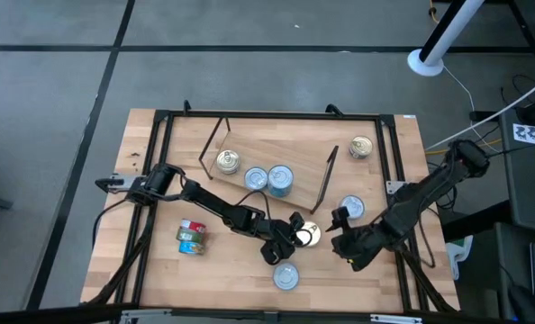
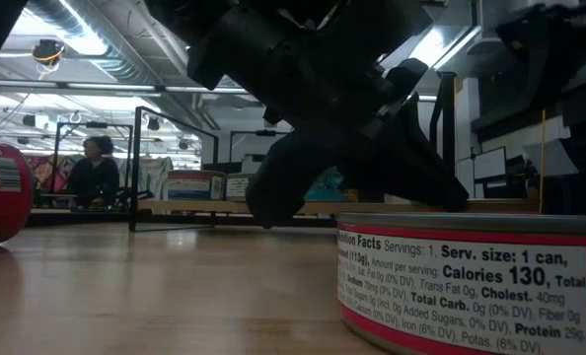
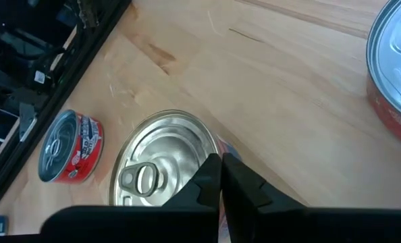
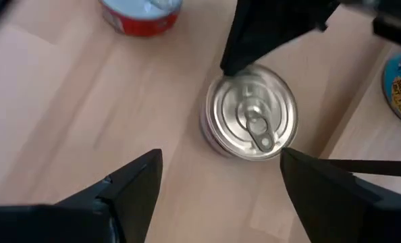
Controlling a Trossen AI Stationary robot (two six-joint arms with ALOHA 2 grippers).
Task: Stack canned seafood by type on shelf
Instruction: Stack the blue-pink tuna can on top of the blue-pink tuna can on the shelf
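Both arms are crowded around one gold-lidded tin (image 1: 308, 236) sitting on the tabletop (image 1: 159, 270), just near of the shelf (image 1: 272, 153). The left gripper (image 1: 296, 232) is parked right at that tin's edge with its fingers (image 3: 217, 182) pressed flat together, so nothing is pinched between them; in the left wrist view the closed tips are seen over the tin's rim beside the pull tab. The right gripper (image 1: 338, 225) is held just to the right of the same tin, jaws spread wide, and the right wrist view shows the tin (image 4: 252, 113) framed between its two fingers (image 4: 129, 185) without being touched.

On the shelf, three tins are found: a gold-topped one (image 1: 228, 162) on the left and two silver-topped blue ones (image 1: 269, 179) close together. Off the shelf, a gold tin (image 1: 361, 147) is left at the far right, a silver one (image 1: 351, 208) further near on the right, a red-green-blue labelled row of three is lying on its side at the near left, and a silver red-sided tin (image 1: 285, 276) is set at the near edge.
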